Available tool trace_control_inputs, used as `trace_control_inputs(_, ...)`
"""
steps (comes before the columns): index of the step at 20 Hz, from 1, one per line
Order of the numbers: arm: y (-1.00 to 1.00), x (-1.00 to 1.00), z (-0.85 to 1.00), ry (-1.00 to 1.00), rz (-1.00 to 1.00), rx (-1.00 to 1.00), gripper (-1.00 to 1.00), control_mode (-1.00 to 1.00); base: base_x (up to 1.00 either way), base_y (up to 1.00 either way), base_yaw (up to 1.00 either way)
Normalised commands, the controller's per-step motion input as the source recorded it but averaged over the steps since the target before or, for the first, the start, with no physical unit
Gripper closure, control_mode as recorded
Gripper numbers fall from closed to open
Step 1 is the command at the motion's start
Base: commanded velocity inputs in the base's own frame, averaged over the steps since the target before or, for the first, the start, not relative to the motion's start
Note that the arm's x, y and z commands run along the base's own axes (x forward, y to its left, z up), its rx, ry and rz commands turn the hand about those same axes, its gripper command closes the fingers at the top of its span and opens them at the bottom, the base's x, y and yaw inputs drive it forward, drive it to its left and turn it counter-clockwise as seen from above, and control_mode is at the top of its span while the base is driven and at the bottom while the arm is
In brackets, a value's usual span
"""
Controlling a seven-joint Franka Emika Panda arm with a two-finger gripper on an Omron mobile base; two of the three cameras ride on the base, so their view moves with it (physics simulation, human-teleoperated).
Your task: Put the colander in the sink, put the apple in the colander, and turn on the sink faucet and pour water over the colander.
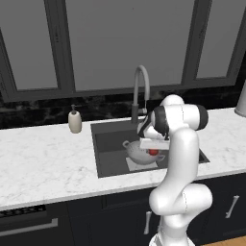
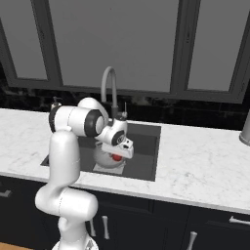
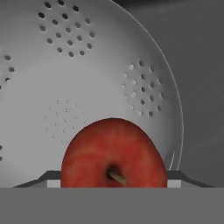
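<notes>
Colander [image 1: 139, 153] is sitting inside the sink [image 1: 108, 146], on the pale drain plate. Above its bowl, the hand [image 3: 113, 177] is grasping the apple [image 3: 113, 154], with one finger showing at each side of the red fruit, stem facing the camera. Behind the sink, the faucet [image 1: 140, 91] is arching toward the basin, and a soap bottle [image 1: 75, 120] is standing on the white counter [image 1: 43, 163].

Count: 1 colander [image 1: 140, 153], 1 apple [image 3: 113, 153], 1 sink [image 1: 108, 144], 1 sink faucet [image 1: 140, 91], 1 soap dispenser [image 1: 75, 120] near the sink's back left corner, 1 pale item [image 1: 241, 103] at the counter's [image 1: 43, 163] right edge, 3 window panes [image 1: 129, 38] above, 1 arm [image 1: 180, 163], 1 gripper [image 3: 113, 183]
</notes>
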Motion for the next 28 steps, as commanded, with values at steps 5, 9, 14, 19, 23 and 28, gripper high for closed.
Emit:
trace_control_inputs(5, 0.0, 0.04, -0.02, 0.0, 0.0, 0.0, -1.0, -1.0, 0.0, 0.0, 0.0)
trace_control_inputs(9, 0.0, 0.0, 0.0, 0.0, 0.0, 0.0, -1.0, -1.0, 0.0, 0.0, 0.0)
trace_control_inputs(14, 0.0, 0.0, 0.0, 0.0, 0.0, 0.0, -1.0, -1.0, 0.0, 0.0, 0.0)
trace_control_inputs(19, 0.0, 0.0, 0.0, 0.0, 0.0, 0.0, -1.0, -1.0, 0.0, 0.0, 0.0)
trace_control_inputs(23, 0.0, 0.0, 0.0, 0.0, 0.0, 0.0, -1.0, -1.0, 0.0, 0.0, 0.0)
trace_control_inputs(28, 0.0, 0.0, 0.01, 0.0, 0.0, 0.0, -1.0, -1.0, 0.0, 0.0, 0.0)
